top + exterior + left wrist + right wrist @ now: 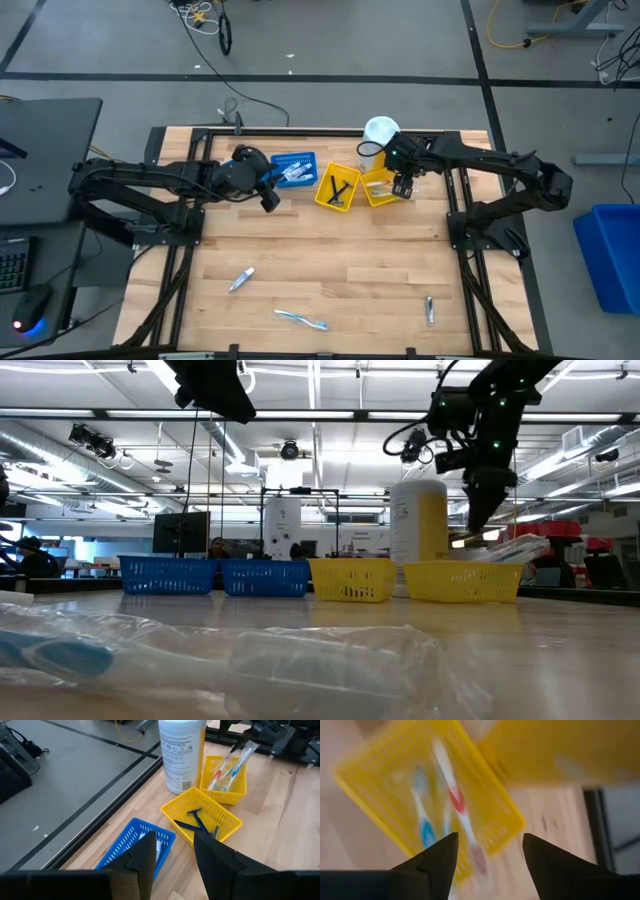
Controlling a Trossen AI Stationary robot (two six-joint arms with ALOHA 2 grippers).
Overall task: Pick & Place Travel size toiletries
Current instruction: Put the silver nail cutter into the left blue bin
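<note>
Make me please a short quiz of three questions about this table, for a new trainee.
1. True or false: the right gripper hovers over the yellow tray with toothbrushes.
2. What lies in the other yellow tray? A) razors B) tubes C) nothing
3. How many toiletries lie loose on the near part of the table?

Key: 1 true. 2 A, dark razors. 3 three: a tube, a toothbrush, a small item.

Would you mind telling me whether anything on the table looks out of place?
Three toiletries lie loose on the bare wood, away from the trays: a silvery tube, a pale blue toothbrush and another small item. Nothing looks spilled or damaged.
</note>
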